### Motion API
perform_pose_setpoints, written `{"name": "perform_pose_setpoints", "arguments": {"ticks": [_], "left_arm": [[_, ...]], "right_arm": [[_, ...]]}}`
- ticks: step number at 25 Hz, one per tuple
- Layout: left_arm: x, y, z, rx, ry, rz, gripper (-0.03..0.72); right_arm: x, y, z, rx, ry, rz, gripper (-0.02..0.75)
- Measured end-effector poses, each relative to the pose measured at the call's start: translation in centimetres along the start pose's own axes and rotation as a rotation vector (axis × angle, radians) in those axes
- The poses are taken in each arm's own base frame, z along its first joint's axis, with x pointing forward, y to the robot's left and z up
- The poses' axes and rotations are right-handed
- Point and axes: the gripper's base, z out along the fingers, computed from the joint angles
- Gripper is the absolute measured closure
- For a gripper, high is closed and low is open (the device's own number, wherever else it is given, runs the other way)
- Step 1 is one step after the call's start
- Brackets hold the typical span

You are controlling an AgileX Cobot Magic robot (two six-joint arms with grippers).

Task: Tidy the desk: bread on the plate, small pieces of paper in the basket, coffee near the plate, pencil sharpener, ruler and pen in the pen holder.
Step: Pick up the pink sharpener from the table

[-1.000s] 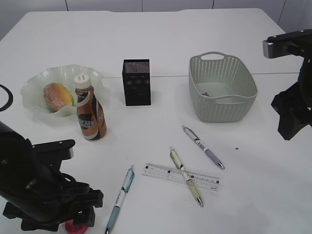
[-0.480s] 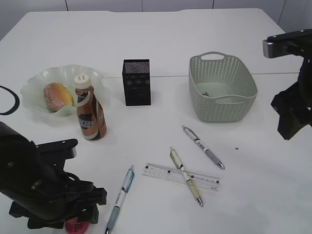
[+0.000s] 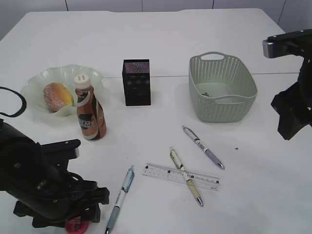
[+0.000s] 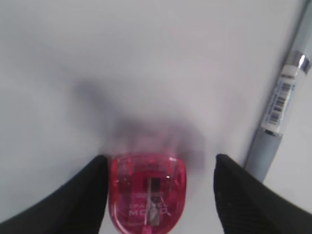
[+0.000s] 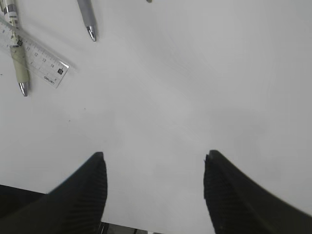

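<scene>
A pink translucent pencil sharpener point(image 4: 147, 192) lies on the desk point(image 3: 253, 161) at the front left, between the fingers of my open left gripper point(image 4: 159, 161). The left finger sits right at its side and the right finger stands well apart. In the exterior view my left arm hides most of the sharpener point(image 3: 75, 225). My right gripper point(image 5: 155, 156) hangs open over bare tabletop at the right. The bread point(image 3: 57, 95) rests on the plate point(image 3: 34, 83), with the coffee point(image 3: 90, 114) beside it. The ruler point(image 3: 165, 172) lies under a yellow-green pen point(image 3: 186, 176). The pen holder point(image 3: 136, 83) stands mid-table.
A blue pen point(image 3: 121, 195) lies just right of my left gripper and shows in the left wrist view too point(image 4: 280, 112). A grey pen point(image 3: 203, 147) lies in front of the basket point(image 3: 241, 105), which holds a small scrap.
My left arm has shifted a little to the right over the pink sharpener. The right arm and the things on the table have stayed put.
</scene>
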Motion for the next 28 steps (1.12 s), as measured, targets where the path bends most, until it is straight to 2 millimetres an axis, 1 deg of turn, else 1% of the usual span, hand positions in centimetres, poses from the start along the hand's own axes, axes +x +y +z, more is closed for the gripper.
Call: {"name": "perform_pose_setpoints", "arguments": {"ticks": [6, 13, 19, 28], "left_arm": [[-0.05, -0.05, 0.06, -0.003, 0.003, 0.0, 0.184], [0.24, 0.26, 0.07, -0.042, 0.041, 0.015, 0.281], [0.31, 0.4, 0.04, -0.06, 0.051, 0.031, 0.305], [0.28, 0.46, 0.04, -0.066, 0.049, 0.045, 0.36]], "right_arm": [[0.0, 0.0, 0.0, 0.0, 0.0, 0.0, 0.279], [0.0, 0.0, 0.0, 0.0, 0.0, 0.0, 0.279], [0.01, -0.07, 0.0, 0.0, 0.0, 0.002, 0.279], [0.01, -0.07, 0.0, 0.0, 0.0, 0.002, 0.279]]}}
